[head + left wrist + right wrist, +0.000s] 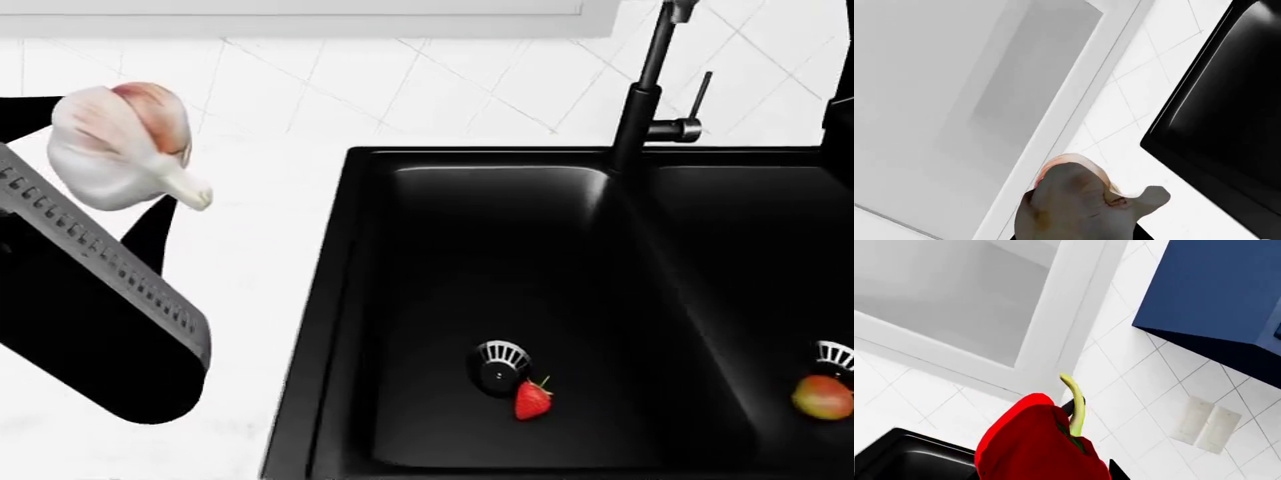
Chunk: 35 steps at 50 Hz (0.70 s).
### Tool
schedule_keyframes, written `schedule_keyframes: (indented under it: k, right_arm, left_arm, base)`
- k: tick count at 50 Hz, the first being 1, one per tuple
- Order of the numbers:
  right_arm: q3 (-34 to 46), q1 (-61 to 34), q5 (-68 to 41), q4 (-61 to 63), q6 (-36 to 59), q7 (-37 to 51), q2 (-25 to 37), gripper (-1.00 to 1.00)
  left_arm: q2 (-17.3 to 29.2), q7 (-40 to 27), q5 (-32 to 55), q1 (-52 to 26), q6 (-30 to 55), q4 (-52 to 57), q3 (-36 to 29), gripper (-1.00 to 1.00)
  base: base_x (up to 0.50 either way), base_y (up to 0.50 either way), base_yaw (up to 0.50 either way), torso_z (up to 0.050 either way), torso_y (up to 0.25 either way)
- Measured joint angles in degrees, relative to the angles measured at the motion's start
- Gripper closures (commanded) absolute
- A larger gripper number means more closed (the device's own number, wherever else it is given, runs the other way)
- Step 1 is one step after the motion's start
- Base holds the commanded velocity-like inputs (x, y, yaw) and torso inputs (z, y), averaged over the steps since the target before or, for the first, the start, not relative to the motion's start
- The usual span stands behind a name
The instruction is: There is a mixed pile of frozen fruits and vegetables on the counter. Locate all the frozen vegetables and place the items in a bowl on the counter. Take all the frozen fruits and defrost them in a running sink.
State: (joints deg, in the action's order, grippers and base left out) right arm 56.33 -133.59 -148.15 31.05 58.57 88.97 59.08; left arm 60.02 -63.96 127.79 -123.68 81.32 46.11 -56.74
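Fingers of the left gripper (pixel 1074 220) are almost wholly hidden behind the garlic bulb (pixel 123 148), which fills the space where they would meet; their spread cannot be read, though the bulb is judged to be clamped between them and is seen raised off the counter (pixel 267 230). On the right gripper (pixel 1054 460) the fingers are likewise masked, this time by the red bell pepper (pixel 1034 445), whose pale green stem (pixel 1074 405) rises past them; a closed hold on it is inferred. Farther out, in the sink (pixel 400 300), the strawberry (pixel 533 398) lies just beside one drain (pixel 499 362) and the mango-like fruit (pixel 822 396) beside the other. The fruit step is judged finished, apart from the faucet (pixel 647 90), from which no water is seen. Both vegetables are in hand, and the bowl, nowhere in view, must be found next.
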Motion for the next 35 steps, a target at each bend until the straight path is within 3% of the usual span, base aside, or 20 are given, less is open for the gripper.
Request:
schedule_keyframes:
  k: [35]
  right_arm:
    - [0.5,1.1,1.9,1.3,-0.3,-0.6,3.1,1.00]
  left_arm:
    - [-1.4,-1.1,1.0,-0.6,-0.8,0.7,-1.4,1.00]
  base:
    - [-0.01,-0.50,0.00,0.000,0.000]
